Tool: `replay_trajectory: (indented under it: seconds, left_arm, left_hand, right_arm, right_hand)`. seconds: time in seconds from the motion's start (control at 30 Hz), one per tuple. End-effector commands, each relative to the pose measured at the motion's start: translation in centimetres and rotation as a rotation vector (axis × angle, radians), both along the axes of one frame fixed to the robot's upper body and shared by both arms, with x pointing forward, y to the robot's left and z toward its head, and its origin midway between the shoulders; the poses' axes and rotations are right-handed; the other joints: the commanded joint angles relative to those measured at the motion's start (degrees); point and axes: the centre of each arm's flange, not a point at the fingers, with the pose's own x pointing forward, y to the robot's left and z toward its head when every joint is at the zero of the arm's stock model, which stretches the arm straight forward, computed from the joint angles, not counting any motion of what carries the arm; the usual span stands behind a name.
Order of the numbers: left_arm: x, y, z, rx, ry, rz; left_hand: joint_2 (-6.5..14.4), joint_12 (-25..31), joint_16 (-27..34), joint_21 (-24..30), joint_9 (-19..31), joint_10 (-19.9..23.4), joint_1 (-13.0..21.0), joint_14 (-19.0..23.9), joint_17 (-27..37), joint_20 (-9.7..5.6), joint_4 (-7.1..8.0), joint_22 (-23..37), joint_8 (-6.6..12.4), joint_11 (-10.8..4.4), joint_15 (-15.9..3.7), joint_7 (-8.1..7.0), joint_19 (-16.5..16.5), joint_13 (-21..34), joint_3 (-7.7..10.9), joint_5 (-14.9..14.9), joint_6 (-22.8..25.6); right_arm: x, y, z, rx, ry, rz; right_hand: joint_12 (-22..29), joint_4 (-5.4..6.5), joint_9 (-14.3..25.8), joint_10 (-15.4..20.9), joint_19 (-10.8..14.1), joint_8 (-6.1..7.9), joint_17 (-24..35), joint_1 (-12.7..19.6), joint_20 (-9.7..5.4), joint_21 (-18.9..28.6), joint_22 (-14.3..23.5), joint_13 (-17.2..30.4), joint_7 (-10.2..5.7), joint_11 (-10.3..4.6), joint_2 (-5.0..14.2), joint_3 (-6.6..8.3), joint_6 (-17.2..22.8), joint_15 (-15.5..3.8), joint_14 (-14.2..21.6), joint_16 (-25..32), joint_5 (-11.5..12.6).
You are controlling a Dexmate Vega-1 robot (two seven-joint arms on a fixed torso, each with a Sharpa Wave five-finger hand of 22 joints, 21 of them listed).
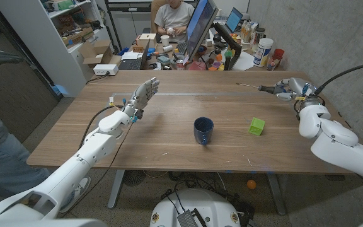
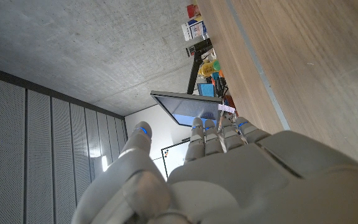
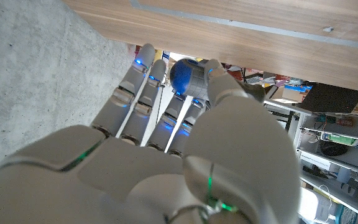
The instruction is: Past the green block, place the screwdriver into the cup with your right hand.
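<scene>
One screwdriver [image 1: 265, 88] with a thin metal shaft and dark, blue-ended handle held above the table's [image 1: 169, 107] two o'clock corner, right hand [image 1: 292, 89] curling around its handle, one dark blue cup [image 1: 203, 130] standing at centre, one green block [image 1: 256, 126] sitting at its three o'clock, left hand [image 1: 142, 96] hovering at ten o'clock, fingers spread, holding nothing.

A person [image 1: 172, 14] sits behind the wooden table [image 1: 169, 148] near a tilted monitor [image 1: 198, 26], with cardboard boxes [image 1: 96, 52] and cluttered containers [image 1: 263, 52] nearby.

Table [image 1: 169, 135] matt wood; cup [image 1: 203, 130] glossy (glazed-looking); green block [image 1: 256, 126] matt.
</scene>
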Motion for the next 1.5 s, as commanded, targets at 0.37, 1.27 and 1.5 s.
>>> replay_trajectory:
  seconds: [0.37,1.27,1.5]
  left_arm:
    - [1.1,1.3,1.4,0.039,-0.017,-0.054]
    - [1.4,2.2,1.6,0.078,-0.021,-0.095]
    - [1.0,2.4,1.6,0.077,-0.026,-0.086]
  left_hand:
    - [0.70,0.22,0.37,0.25,0.34,0.25,0.28,0.08,0.13,0.21,-0.10,0.08,-0.08,-0.20,0.26,0.27,-0.58,0.09,0.07,-0.01,0.45]
    - [0.86,0.19,0.36,0.26,0.34,0.18,0.40,0.03,0.14,0.35,-0.16,0.08,-0.08,-0.07,0.43,0.35,-0.75,0.10,0.09,-0.04,0.44]
    - [0.87,0.25,0.36,0.27,0.34,0.32,0.42,0.01,0.14,0.34,-0.17,0.08,-0.09,-0.18,0.39,0.35,-0.78,0.10,0.09,-0.05,0.45]
  right_arm:
    - [-6.2,3.6,-0.6,-0.055,-0.102,-0.048]
    - [-11.5,7.6,-2.3,-0.197,-0.193,0.003]
    - [-12.0,8.2,-2.0,-0.253,-0.212,0.039]
  right_hand:
    - [-0.26,-0.13,0.18,0.59,0.11,0.41,0.19,-0.11,-0.33,-0.31,0.03,0.32,1.38,-0.30,1.03,-0.39,5.42,-1.73,0.21,-0.18,0.13]
    - [-0.73,0.06,0.17,0.93,0.07,0.47,0.12,-0.25,-0.82,-0.36,0.05,0.57,0.90,-0.66,1.30,-0.73,5.87,-2.69,0.60,-0.64,0.16]
    - [-0.92,0.10,0.16,0.96,-0.26,0.42,0.03,-0.33,-0.93,-0.50,0.05,0.60,0.86,-0.69,1.28,-0.75,5.80,-2.93,0.75,-0.88,0.21]
